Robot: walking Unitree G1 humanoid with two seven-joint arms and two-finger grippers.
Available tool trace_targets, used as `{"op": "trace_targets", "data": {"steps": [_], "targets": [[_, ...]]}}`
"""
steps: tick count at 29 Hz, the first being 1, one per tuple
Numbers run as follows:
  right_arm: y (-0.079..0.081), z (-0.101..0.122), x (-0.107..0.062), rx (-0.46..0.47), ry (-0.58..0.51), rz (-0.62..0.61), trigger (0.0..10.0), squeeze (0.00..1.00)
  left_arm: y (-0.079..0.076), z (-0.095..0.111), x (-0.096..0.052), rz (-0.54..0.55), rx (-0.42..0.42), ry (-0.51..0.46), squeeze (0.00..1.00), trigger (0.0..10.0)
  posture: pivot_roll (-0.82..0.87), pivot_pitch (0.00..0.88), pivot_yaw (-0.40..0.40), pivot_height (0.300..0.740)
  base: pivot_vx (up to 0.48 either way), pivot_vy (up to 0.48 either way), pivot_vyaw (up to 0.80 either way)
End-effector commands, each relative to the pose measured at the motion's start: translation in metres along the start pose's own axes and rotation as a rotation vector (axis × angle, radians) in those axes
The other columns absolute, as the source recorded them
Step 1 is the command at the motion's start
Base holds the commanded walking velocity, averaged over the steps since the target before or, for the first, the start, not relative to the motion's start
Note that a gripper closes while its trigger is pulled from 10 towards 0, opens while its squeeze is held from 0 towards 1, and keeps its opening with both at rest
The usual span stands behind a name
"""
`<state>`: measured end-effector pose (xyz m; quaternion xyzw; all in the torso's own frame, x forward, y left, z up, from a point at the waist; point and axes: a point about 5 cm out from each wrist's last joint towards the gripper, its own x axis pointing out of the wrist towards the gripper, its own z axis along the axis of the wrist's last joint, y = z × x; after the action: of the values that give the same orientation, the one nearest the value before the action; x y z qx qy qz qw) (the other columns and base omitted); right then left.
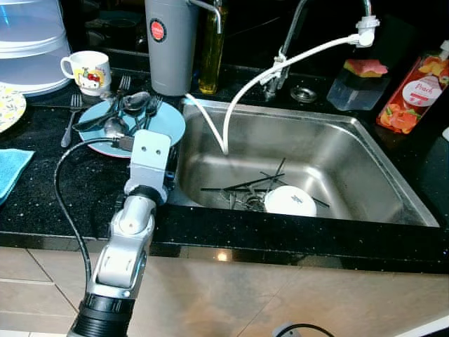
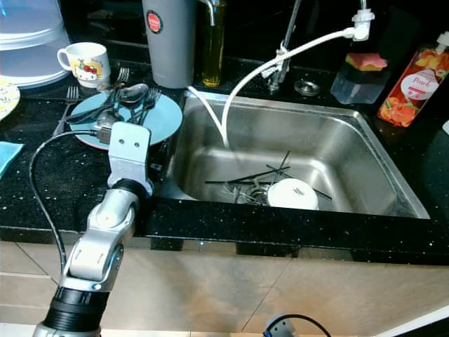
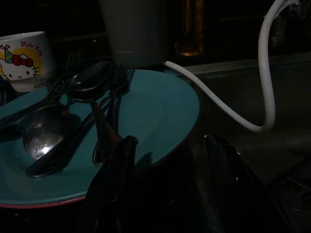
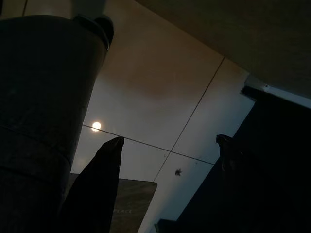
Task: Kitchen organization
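A blue plate (image 1: 167,125) lies on the black counter just left of the sink, with several spoons and forks (image 1: 133,107) piled on it. My left arm (image 1: 149,160) reaches over the counter's front edge to the plate's near rim. In the left wrist view my left gripper (image 3: 170,141) is open, its fingers (image 3: 121,160) standing at the rim of the plate (image 3: 160,109) with nothing between them. A Hello Kitty mug (image 1: 88,71) stands behind the plate. My right gripper (image 4: 171,140) hangs idle and open over floor tiles.
The steel sink (image 1: 365,151) holds a white bowl (image 1: 290,201) and dark chopsticks (image 1: 245,184). A white hose (image 1: 242,95) drops from the tap. A grey canister (image 1: 170,45), oil bottle (image 1: 210,60), soap bottle (image 1: 414,91), loose fork (image 1: 70,119) and blue cloth (image 1: 10,168) stand around.
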<state>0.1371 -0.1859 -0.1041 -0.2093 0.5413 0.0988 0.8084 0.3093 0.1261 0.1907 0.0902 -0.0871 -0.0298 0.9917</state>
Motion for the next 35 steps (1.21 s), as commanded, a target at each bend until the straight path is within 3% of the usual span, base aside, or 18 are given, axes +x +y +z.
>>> {"op": "trace_targets", "data": {"steps": [1, 35], "targets": [[-0.0007, -0.0024, -0.0001, 0.004, 0.012, 0.003, 10.0, 0.0, -0.0045, -0.0026, -0.001, -0.019, -0.005, 0.014, 0.0, 10.0, 0.26, 0.047, -0.098, 0.74, 0.0, 0.0, 0.0], [-0.0025, -0.002, -0.0001, 0.0, 0.012, 0.001, 10.0, 0.0, -0.0051, -0.0027, -0.0018, -0.015, -0.01, 0.016, 0.0, 10.0, 0.26, 0.05, -0.107, 0.74, 0.0, 0.0, 0.0]]}}
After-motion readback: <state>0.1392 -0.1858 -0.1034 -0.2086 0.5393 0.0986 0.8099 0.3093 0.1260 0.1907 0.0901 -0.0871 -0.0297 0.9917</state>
